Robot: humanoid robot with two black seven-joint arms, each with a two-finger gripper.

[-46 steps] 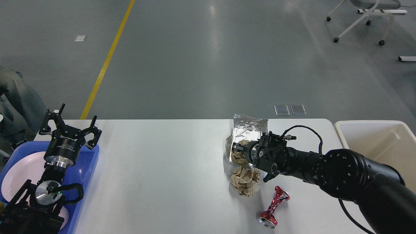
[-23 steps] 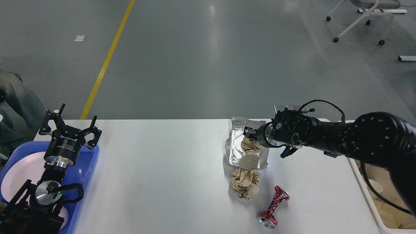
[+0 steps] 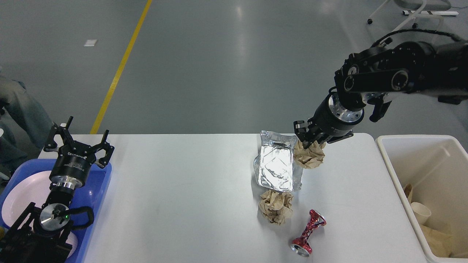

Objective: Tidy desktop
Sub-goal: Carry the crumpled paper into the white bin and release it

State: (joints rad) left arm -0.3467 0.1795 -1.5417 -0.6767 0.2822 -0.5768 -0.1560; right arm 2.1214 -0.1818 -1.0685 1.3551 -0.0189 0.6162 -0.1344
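Observation:
The desktop [image 3: 190, 190] is a wide white table. On it lie a crumpled foil tray [image 3: 276, 167], a brown paper ball [image 3: 276, 206] and a crushed red can [image 3: 308, 233]. My right gripper [image 3: 310, 140] hangs above the table's far edge, shut on a second crumpled brown paper ball [image 3: 310, 156] that dangles just right of the foil tray. My left gripper [image 3: 78, 140] stands open, fingers pointing level toward the far side, over the far corner of the blue tray [image 3: 98, 182] with nothing between its fingers.
A cream bin [image 3: 424, 175] stands at the table's right end, holding a paper cup [image 3: 420, 212] and brown paper. A white plate [image 3: 22, 197] lies in the blue tray. A person's legs [image 3: 18, 109] are at the far left.
My right gripper has risen up and to the right, lifting a brown paper ball out of the foil tray, which now shows bare foil. The left arm has not moved.

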